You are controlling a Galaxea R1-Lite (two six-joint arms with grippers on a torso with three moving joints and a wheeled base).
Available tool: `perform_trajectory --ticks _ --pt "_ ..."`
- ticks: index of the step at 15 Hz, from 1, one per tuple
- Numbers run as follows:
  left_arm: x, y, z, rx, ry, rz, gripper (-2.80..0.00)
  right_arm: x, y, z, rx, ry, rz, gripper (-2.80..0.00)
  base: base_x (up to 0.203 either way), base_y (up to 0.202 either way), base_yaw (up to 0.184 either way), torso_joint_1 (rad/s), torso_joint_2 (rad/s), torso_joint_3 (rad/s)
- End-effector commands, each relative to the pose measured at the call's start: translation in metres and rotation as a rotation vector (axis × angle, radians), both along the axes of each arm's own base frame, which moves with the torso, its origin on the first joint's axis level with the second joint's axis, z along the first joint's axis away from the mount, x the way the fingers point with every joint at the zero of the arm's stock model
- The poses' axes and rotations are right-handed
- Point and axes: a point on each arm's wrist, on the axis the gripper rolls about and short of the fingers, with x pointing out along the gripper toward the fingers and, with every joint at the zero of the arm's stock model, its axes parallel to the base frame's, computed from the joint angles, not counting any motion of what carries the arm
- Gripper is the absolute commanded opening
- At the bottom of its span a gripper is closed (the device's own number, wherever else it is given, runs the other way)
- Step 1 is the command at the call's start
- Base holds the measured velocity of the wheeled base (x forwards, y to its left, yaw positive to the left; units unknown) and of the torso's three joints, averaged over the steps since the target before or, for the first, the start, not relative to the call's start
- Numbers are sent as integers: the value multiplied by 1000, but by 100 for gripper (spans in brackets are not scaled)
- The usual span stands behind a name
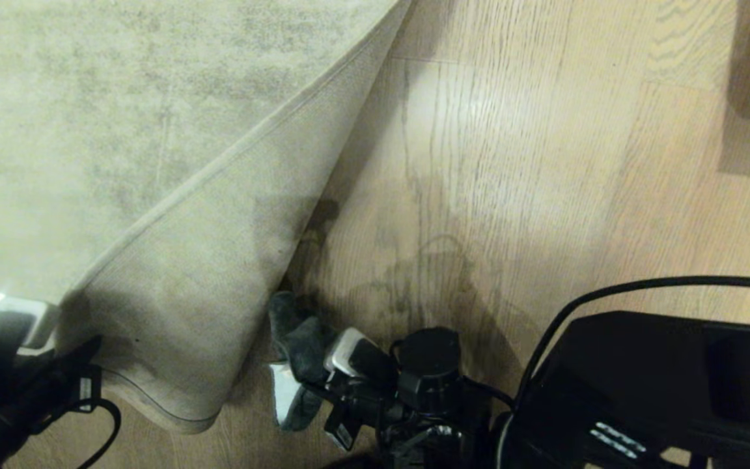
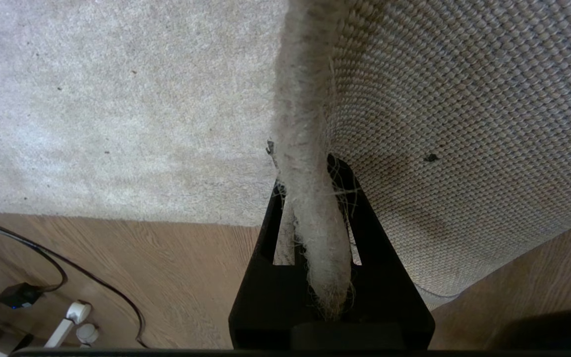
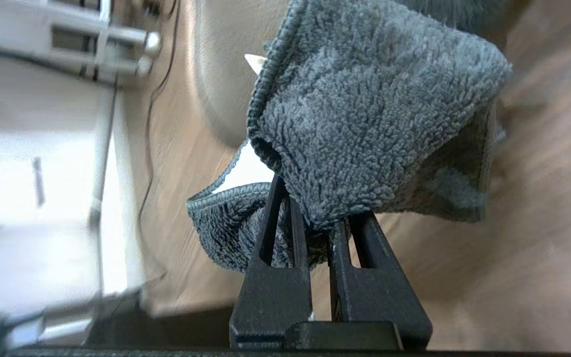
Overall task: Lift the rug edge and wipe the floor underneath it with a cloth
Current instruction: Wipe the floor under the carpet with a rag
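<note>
Black right arm (image 1: 414, 384) with a round black joint cap, a silver-grey block near the wrist and thin black cables; the right gripper (image 3: 317, 218) has matte black slotted wedge fingers; beside the arm, a glossy black base cover (image 1: 661, 384) with white markings

home living space, large pale rug (image 1: 88, 117), oak-grain plank floor (image 1: 512, 163), trailing cable (image 2: 67, 267)

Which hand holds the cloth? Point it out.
The right hand, low at the head view's centre, is shut on the grey-green cloth. The left hand pinches the rug edge instead.
</note>
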Motion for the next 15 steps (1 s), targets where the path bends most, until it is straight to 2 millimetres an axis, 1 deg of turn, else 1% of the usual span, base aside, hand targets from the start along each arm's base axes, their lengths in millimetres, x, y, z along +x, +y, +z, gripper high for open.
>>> perform_trajectory --ticks 1,3,4,7,8,11,15 --pt "0 0 1 5 -9 -2 -280 17 14 -20 27 -20 -22 -280 0 0 0 0 0 0" --pt "0 0 1 5 -7 -2 -280 36 13 -22 57 -43 -69 -280 0 0 0 0 0 0" --pt "0 0 1 6 -6 -4 -280 45 11 -20 76 -58 -89 -280 0 0 0 0 0 0" --pt "0 0 1 6 -5 -1 -280 73 3 -2 142 -115 -172 -280 0 0 0 0 0 0" --pt "0 0 0 5 -2 -3 -280 79 -2 8 160 -131 -197 -280 0 0 0 0 0 0" --pt "0 0 0 5 -2 -7 -280 90 -18 38 207 -173 -248 -280 0 0 0 0 0 0" --pt "0 -1 0 7 0 -11 -280 90 -32 78 250 -213 -274 -280 0 0 0 0 0 0"
